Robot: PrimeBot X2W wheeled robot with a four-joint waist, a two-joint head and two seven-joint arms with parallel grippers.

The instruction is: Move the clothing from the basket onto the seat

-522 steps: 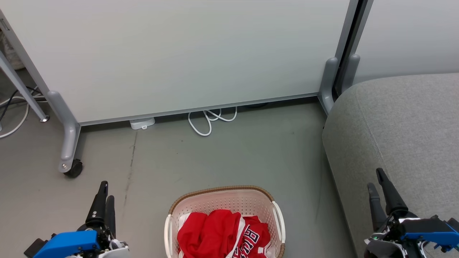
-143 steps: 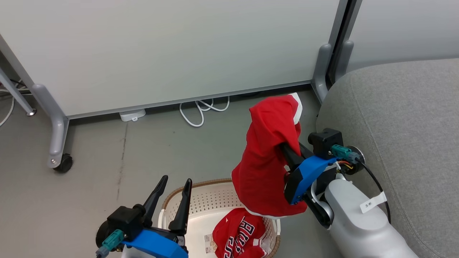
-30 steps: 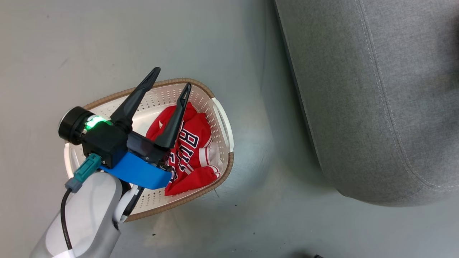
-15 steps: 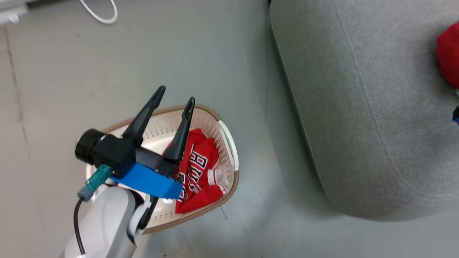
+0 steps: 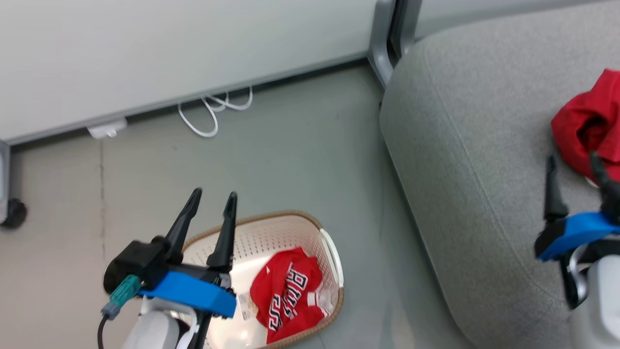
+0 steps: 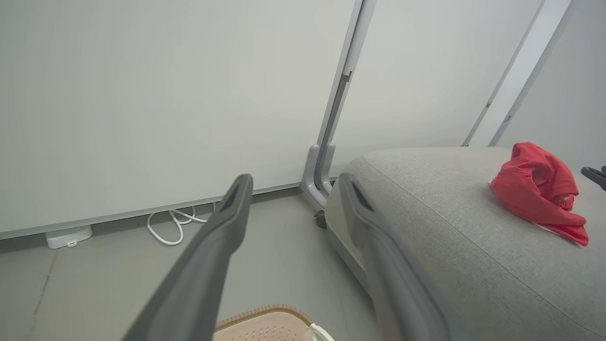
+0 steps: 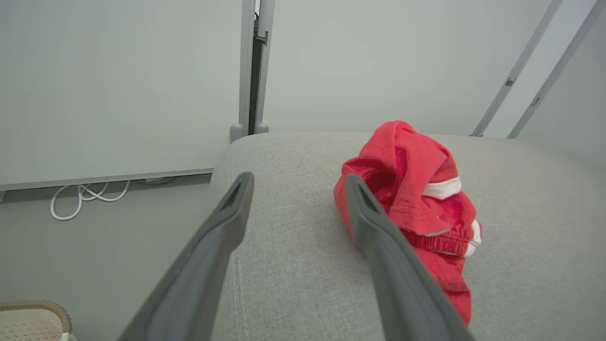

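One red garment with dark block letters [image 5: 288,295] lies crumpled in the cream basket [image 5: 271,218] on the floor. My left gripper [image 5: 214,194] hovers open above the basket's left half, with nothing between its fingers [image 6: 227,213]. A second red garment with white trim [image 5: 588,126] [image 7: 407,184] [image 6: 535,189] lies bunched on the grey seat [image 5: 465,145]. Just in front of it my right gripper [image 5: 571,160] [image 7: 296,177] stands open and empty. Its right finger [image 7: 378,227] overlaps the cloth's near edge in the right wrist view; whether it touches is unclear.
A white partition panel [image 5: 145,58] with a grey post [image 5: 382,48] stands behind the floor area. Under it lie a looped white cable [image 5: 213,114] and a small white box [image 5: 106,130]. A black caster [image 5: 13,213] sits at the far left.
The head camera has swung up. My right gripper has come into view, and the plain red garment now rests free on the seat. The left gripper stays open over the basket.
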